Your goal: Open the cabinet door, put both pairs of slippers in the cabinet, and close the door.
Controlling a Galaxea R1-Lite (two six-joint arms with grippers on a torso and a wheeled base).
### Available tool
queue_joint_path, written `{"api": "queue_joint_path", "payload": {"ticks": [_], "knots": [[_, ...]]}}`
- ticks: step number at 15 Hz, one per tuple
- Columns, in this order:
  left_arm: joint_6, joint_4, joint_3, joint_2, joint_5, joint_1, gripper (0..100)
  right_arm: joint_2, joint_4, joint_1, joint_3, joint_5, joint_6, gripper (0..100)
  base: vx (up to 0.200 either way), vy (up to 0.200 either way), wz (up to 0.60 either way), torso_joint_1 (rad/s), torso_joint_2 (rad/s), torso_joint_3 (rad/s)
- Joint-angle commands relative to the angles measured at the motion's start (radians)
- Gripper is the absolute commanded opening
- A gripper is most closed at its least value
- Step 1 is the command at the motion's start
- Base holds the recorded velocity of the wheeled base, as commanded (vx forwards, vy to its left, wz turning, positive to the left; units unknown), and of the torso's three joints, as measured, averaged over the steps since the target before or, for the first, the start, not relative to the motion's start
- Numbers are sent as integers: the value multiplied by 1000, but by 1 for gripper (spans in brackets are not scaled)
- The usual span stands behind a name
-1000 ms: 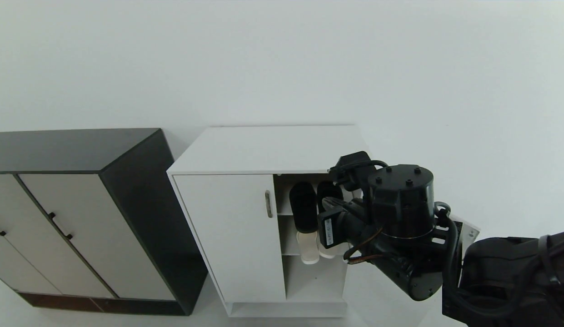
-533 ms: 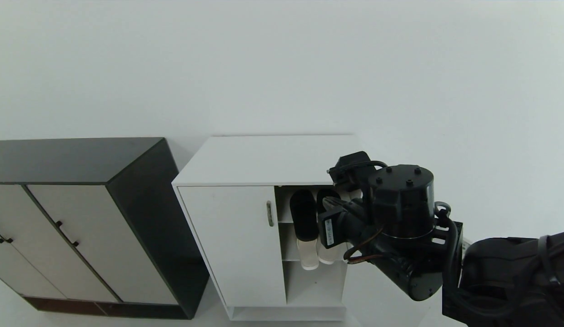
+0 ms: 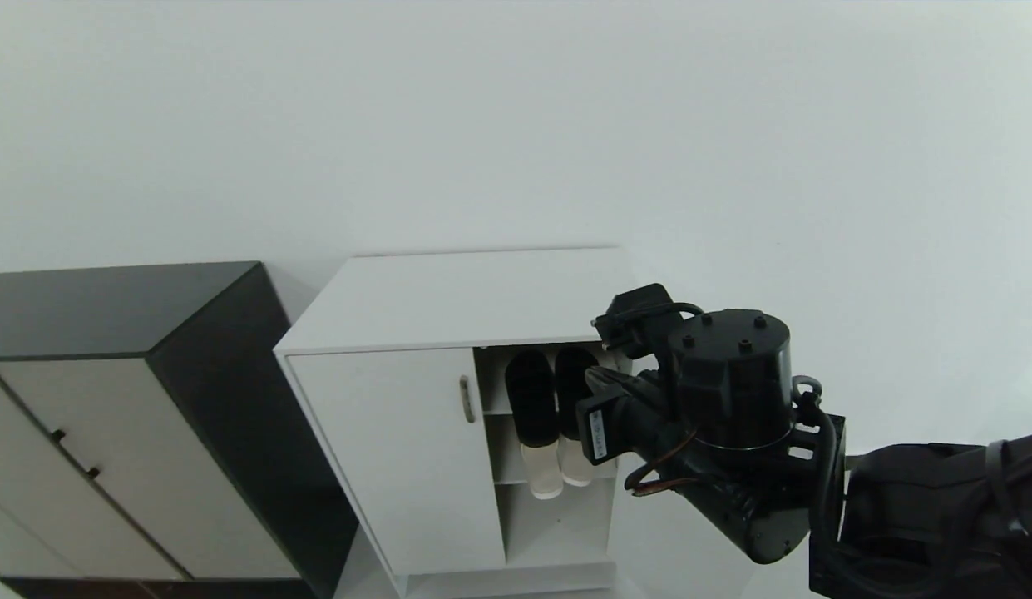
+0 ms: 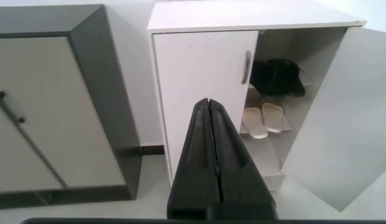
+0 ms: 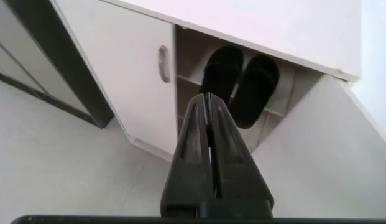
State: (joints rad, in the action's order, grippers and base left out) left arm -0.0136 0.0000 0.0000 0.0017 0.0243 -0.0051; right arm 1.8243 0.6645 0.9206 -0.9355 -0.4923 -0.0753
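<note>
1. Cabinet [image 3: 449, 299], white with 2 doors, stands at the lower centre of the head view against a pale wall [image 3: 516, 125].
2. Its left door [image 3: 399, 457] is shut, and a slim metal handle [image 3: 465, 398] stands upright near that door's inner edge.
3. Its right door [image 4: 348, 118] is swung wide open, so the right half of the interior is exposed.
4. Black slippers [image 3: 530, 398], 1 pair, lie side by side on the top shelf [image 3: 492, 413] inside the open half.
5. White slippers [image 3: 542, 481], 1 pair, lie side by side on the middle shelf [image 3: 506, 481], directly below the black pair.
6. Both pairs are inside the cabinet.
7. Left end effector [image 4: 208, 102] has its 2 fingers pressed together with nothing between them. It hangs in front of the shut left door, well apart from it.
8. Right end effector [image 5: 209, 99] also has its 2 fingers pressed together on nothing. It is lined up with the black pair in front of the open half and touches neither the slippers nor the shelves.
9. Right arm [image 3: 732, 399] takes up the lower right of the head view and covers the cabinet's right edge.
10. Dark cabinet [image 3: 208, 399] with pale doors stands just beside the white one, at the lower left of the head view.
11. Both cabinets stand on a pale floor [image 5: 68, 174].
</note>
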Motion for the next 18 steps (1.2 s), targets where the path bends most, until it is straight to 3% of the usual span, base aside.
{"api": "queue_joint_path", "payload": {"ticks": [1, 5, 11, 18], "knots": [[0, -2, 0, 0, 0, 1, 0, 3, 0, -2, 1, 0, 0, 0, 0, 0, -600, 22, 7, -7], [0, -2, 0, 1, 0, 2, 0, 3, 1, -16, 0, 0, 0, 0, 0, 0, -600, 6, -2, 0], [0, -2, 0, 1, 0, 1, 0, 17, -20, -143, -69, -5, 42, 0, 0, 0, 0, 0, 0, 0], [0, -2, 0, 0, 0, 1, 0, 75, -318, -233, -333, 87, -109, 0, -171, 0, 0, 1, 5, -1]]}}
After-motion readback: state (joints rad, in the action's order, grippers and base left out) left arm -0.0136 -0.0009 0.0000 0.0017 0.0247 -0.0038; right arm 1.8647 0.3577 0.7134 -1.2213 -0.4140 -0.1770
